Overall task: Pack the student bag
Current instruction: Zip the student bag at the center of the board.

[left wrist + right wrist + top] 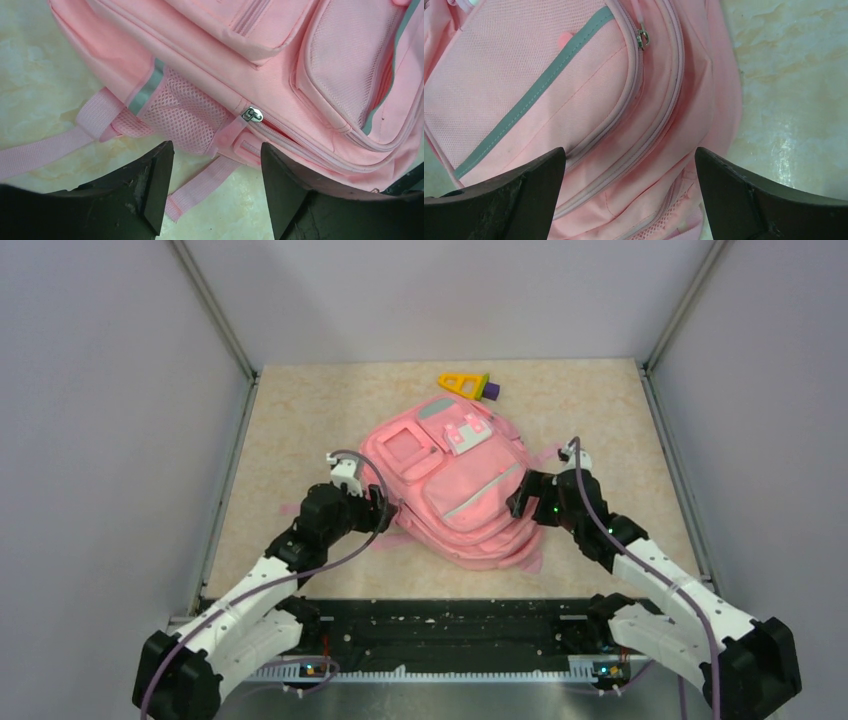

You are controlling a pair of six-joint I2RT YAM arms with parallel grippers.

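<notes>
Jaws apart, the left gripper (216,150) sits at the mesh side pocket (185,112) of the pink student bag (460,490), lying front-up mid-desk (300,420); the right gripper (630,155), spread wide, hovers at its opposite side, gripping nothing.

Bright, soft, even light from above; no hard shadows. Overhead view sharp throughout, grey walls flat and dull, corner posts leaning outward from wide lens. Tabletop (300,420) pale, evenly lit; thin soft shadow along near edge of student bag (460,490). Right wrist view: whitish sheen on tabletop at right, fabric weave crisp. Left wrist view: zipper pull (252,114) glinting, mesh sharp. Black fingers (145,200) at bottom of both wrist views dark, slightly soft, little detail.
</notes>
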